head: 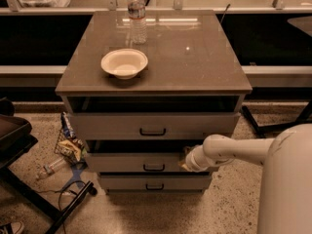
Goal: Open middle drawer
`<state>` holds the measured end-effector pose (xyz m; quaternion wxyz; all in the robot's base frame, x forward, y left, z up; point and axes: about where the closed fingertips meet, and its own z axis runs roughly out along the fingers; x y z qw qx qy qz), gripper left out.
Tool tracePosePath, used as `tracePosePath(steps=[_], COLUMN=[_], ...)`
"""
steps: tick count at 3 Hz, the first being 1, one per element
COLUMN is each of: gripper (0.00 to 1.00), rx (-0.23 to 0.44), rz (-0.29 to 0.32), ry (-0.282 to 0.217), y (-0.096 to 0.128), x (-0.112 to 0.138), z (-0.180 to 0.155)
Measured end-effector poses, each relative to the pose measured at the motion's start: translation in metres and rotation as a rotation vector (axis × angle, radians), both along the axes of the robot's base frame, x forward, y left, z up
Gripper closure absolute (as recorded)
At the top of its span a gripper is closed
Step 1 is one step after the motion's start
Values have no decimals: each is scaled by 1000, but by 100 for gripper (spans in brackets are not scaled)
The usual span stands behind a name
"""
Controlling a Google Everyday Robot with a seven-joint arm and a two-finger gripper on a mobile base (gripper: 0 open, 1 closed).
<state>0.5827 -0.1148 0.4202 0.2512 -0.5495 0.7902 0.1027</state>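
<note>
The middle drawer (146, 162) is a grey flat front with a small black bar handle (154, 167), between a taller top drawer (152, 125) and a smaller bottom drawer (154, 182). It stands pulled out a little, with a dark gap above its front. My gripper (185, 163) is at the right end of the middle drawer's front, at its top edge, reached in from the right on the white arm (234, 151). The gripper tip is hidden against the drawer.
The top drawer is also pulled out partway. On the cabinet top (195, 62) stand a white bowl (124, 62) and a water bottle (137, 14). A wire basket of clutter (68, 143) and a black stand (29, 189) are on the floor at left. My white body (287, 184) fills the lower right.
</note>
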Motion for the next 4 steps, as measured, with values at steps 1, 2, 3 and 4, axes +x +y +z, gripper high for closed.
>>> tracePosePath(steps=[1,2,3,4], gripper=[52,28,5,0], rx=[0,0,0,0], rz=[0,0,0,0], ry=[0,0,0,0], y=[0,0,0,0], x=[0,0,0,0], z=[0,0,0,0])
